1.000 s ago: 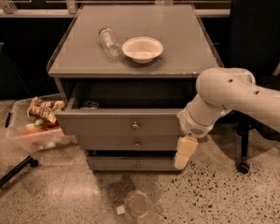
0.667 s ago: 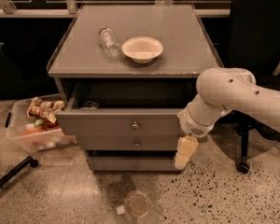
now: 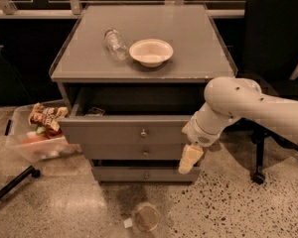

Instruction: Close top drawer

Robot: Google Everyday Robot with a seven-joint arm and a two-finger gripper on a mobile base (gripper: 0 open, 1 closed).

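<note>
The top drawer [image 3: 114, 133] of the grey cabinet stands pulled out toward me, its flat front panel bearing a small round knob [image 3: 143, 132]. Its shallow box is open from above, with a small clear item [image 3: 94, 111] at the left inside. My gripper [image 3: 190, 158], cream-coloured, hangs pointing down at the right end of the drawer fronts, just below the top drawer's front panel and in front of the middle drawer. My white arm [image 3: 238, 103] reaches in from the right.
A white bowl [image 3: 151, 52] and a clear bottle [image 3: 115, 44] lie on the cabinet top [image 3: 198, 48]. The middle drawer is shut; the bottom one is slightly open. A clear bin of snacks [image 3: 37, 133] sits left on the floor. A round lid [image 3: 146, 217] lies in front. An office chair [image 3: 273, 58] stands right.
</note>
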